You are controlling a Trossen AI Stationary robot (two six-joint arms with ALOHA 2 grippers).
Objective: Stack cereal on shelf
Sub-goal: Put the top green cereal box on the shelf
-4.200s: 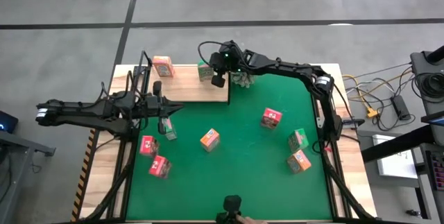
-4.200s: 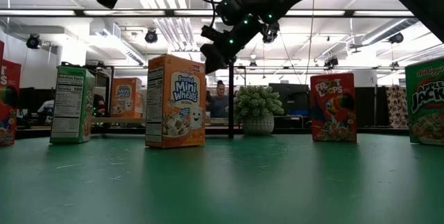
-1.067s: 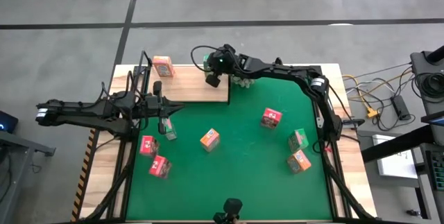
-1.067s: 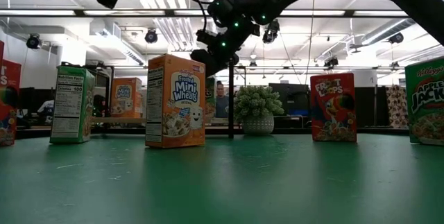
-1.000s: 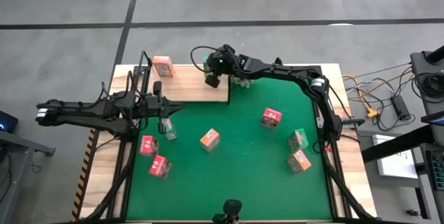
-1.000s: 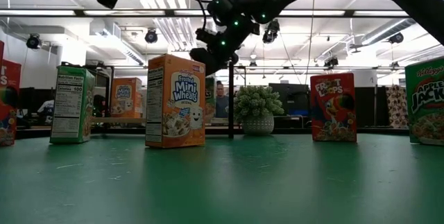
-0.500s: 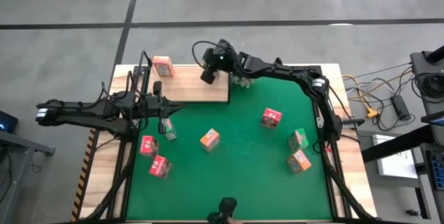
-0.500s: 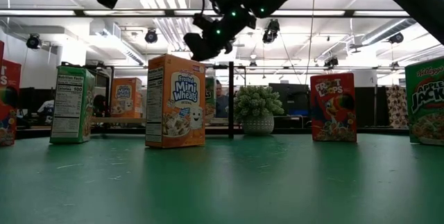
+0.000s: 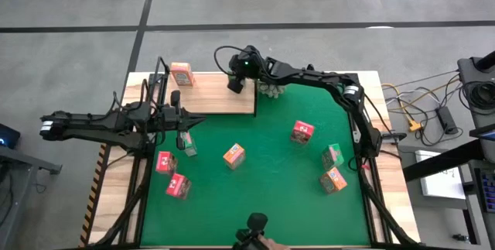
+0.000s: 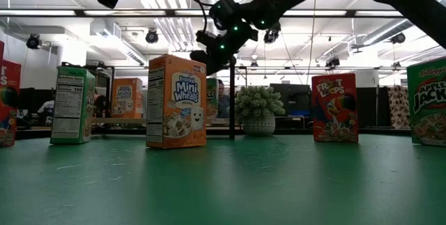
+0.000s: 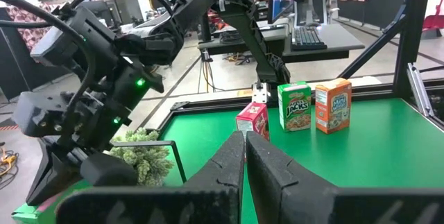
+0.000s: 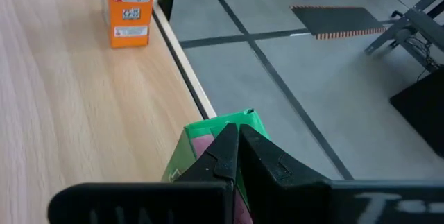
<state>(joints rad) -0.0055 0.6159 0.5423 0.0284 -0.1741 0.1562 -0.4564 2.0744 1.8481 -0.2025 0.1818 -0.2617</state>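
I see my right gripper (image 12: 232,156) shut and empty by a green cereal box (image 12: 222,134) on the shelf (image 12: 76,106) — its tilt I cannot tell. My left gripper (image 11: 245,156) waits, fingers together, empty.

Cereal boxes (image 9: 233,155) on mat, shelf (image 9: 209,99).

A grey concrete floor (image 9: 309,2), crossed by dark seams, surrounds the wooden table (image 9: 128,196) topped by a green mat (image 9: 263,188). Beside the table's right edge, cables (image 9: 421,111) trail across the floor toward a dark equipment stand (image 9: 479,72). Beyond the table (seen at mat level), fluorescent lights (image 10: 49,12) and ducting (image 10: 164,33) hang over desks with monitors (image 10: 289,92).
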